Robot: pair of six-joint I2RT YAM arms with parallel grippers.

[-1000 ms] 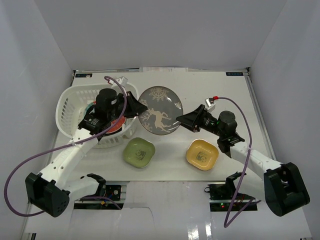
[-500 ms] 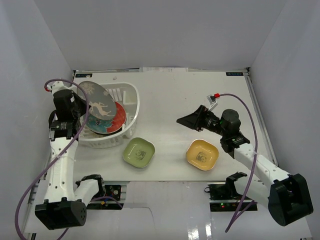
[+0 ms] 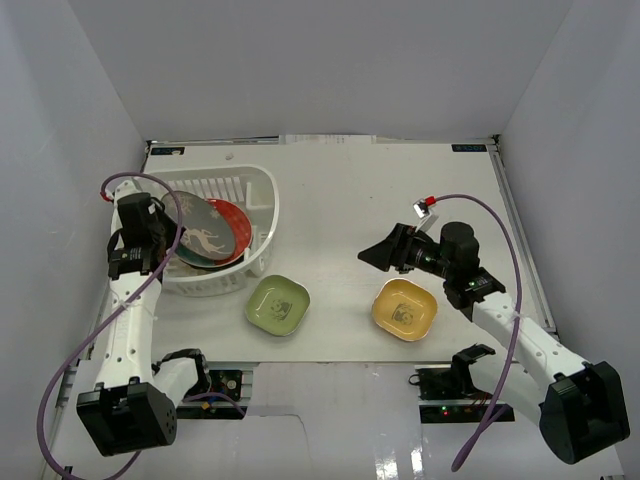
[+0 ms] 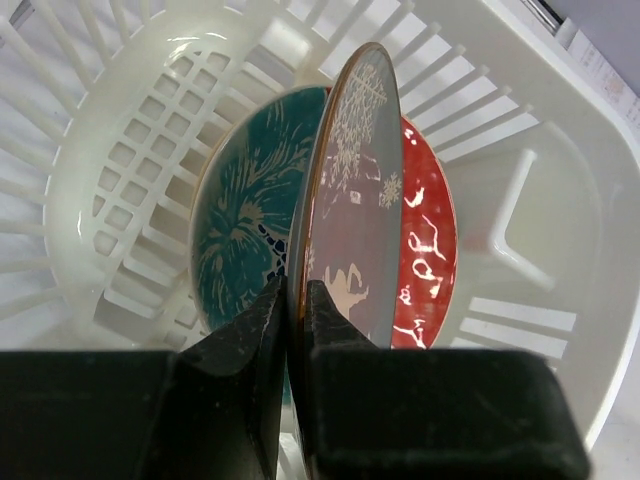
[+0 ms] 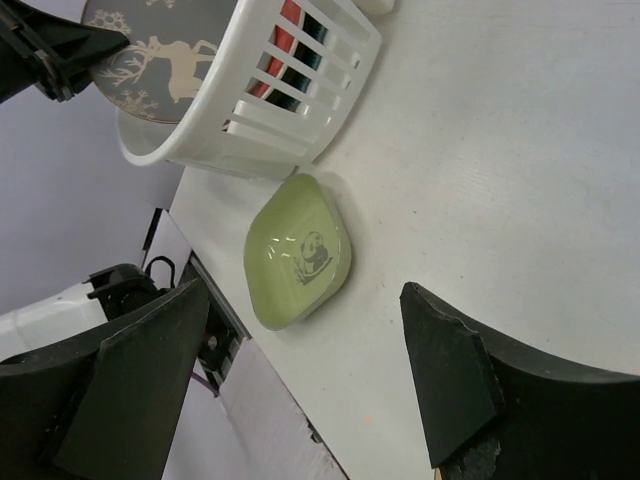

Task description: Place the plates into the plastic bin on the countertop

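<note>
My left gripper [image 3: 165, 238] is shut on the rim of the grey deer-patterned plate [image 3: 203, 236] and holds it low inside the white plastic bin [image 3: 258, 187], over a red plate [image 3: 238, 222] and a teal plate. In the left wrist view the deer plate [image 4: 350, 200] stands edge-on between my fingers, with the teal plate [image 4: 245, 220] to its left and the red plate [image 4: 425, 260] to its right. My right gripper [image 3: 375, 254] is open and empty above the countertop [image 3: 400, 180]. The green squarish plate [image 3: 278, 304] and the yellow squarish plate [image 3: 404, 309] lie on the countertop. The green plate also shows in the right wrist view [image 5: 297, 250].
White walls enclose the countertop on three sides. The bin [image 5: 290, 100] stands at the left, close to the left wall. Purple cables trail from both arms, and the arm bases sit at the near edge.
My left gripper has lowered the deer plate further into the bin, flatter over the red plate. A second ago the plate was held in the air right of the bin. My right gripper shifted slightly.
</note>
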